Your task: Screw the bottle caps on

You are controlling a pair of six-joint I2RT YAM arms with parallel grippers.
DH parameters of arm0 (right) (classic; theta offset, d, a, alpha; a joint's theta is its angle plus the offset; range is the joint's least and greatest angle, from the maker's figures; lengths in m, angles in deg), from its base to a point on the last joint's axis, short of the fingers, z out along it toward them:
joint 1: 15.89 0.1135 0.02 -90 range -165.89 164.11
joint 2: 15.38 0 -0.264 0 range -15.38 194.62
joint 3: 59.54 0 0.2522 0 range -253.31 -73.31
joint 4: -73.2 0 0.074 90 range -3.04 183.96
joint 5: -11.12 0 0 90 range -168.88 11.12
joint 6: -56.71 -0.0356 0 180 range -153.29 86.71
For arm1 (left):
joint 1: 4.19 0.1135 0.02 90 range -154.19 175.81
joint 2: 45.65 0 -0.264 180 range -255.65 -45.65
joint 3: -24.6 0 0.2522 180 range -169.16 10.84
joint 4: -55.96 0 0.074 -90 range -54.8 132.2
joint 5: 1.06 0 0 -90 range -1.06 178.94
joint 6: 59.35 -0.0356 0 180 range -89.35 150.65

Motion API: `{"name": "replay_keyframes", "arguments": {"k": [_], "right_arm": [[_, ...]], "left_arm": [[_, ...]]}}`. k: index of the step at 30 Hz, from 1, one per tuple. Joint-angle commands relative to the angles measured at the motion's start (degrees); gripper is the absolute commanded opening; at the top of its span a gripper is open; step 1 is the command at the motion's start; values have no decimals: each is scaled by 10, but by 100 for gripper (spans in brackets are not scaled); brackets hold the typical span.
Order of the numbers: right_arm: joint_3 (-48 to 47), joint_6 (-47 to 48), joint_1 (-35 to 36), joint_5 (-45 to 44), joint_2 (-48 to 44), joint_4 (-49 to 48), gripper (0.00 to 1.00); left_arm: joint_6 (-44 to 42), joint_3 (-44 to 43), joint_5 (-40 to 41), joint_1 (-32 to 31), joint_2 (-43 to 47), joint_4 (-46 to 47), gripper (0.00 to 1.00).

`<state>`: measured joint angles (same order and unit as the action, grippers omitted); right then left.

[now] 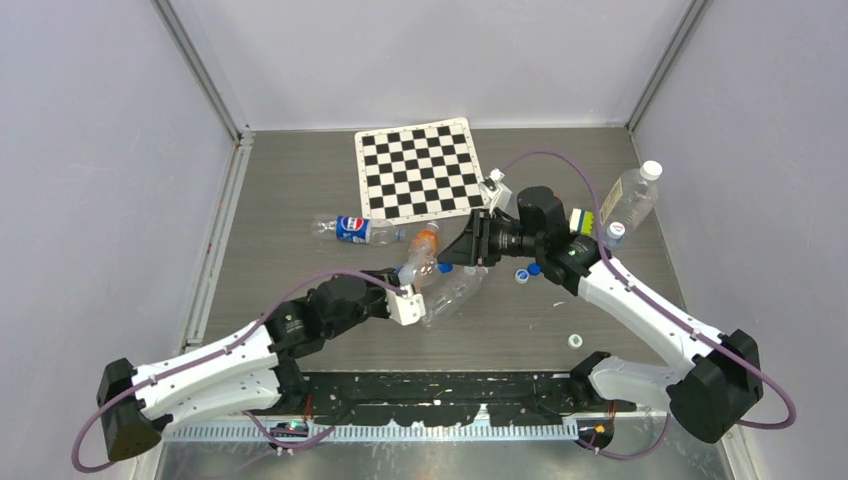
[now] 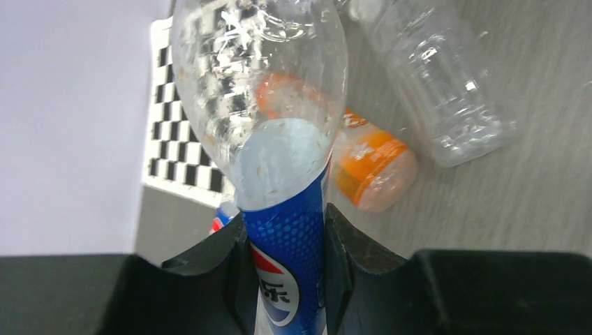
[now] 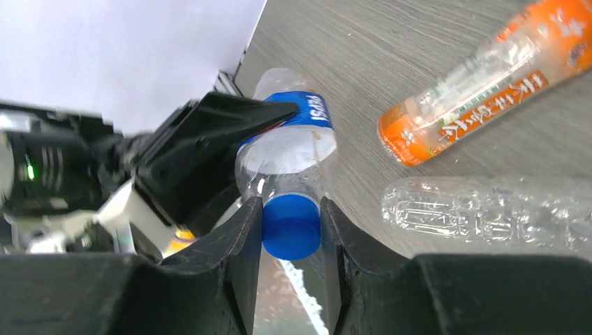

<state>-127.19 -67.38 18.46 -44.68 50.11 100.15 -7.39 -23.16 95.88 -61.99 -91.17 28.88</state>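
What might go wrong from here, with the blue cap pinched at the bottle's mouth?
The blue cap, pinched in the right claw, may sit crooked on the Pepsi bottle and cross-thread. The left claw grips the label, so the bottle could spin or squash rather than the cap tightening.

Six bottles: two Pepsi-labelled, namely the held Pepsi bottle (image 3: 286, 150) and the lying Pepsi bottle (image 1: 358, 230); one orange-labelled bottle (image 1: 420, 256); two plain clear, namely the ribbed clear bottle (image 1: 456, 292) and the upright-capped clear bottle (image 1: 628, 198); one more standing beside it. Six screw caps clearly countable: one gripped blue cap (image 3: 291, 227), one loose blue cap (image 1: 522, 275) beside a second loose blue cap (image 1: 536, 268), one loose white cap (image 1: 575, 341), two fitted white caps (image 1: 652, 170). One checkerboard (image 1: 418, 170). One yellow-green sponge block (image 1: 581, 220).
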Motion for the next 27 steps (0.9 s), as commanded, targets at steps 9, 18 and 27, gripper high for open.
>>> {"name": "replay_keyframes", "arguments": {"k": [9,18,27], "right_arm": [[-10,-135,-32,-127,-43,-5,63],[-115,-81,-49,-218,-93,142,84],[12,-105,-49,-233,-162,-143,94]], "left_arm": [[31,-12,218,-67,-11,187,34],[227,5,156,-4,33,175,34],[307,19,31,12,-19,310,34]]}}
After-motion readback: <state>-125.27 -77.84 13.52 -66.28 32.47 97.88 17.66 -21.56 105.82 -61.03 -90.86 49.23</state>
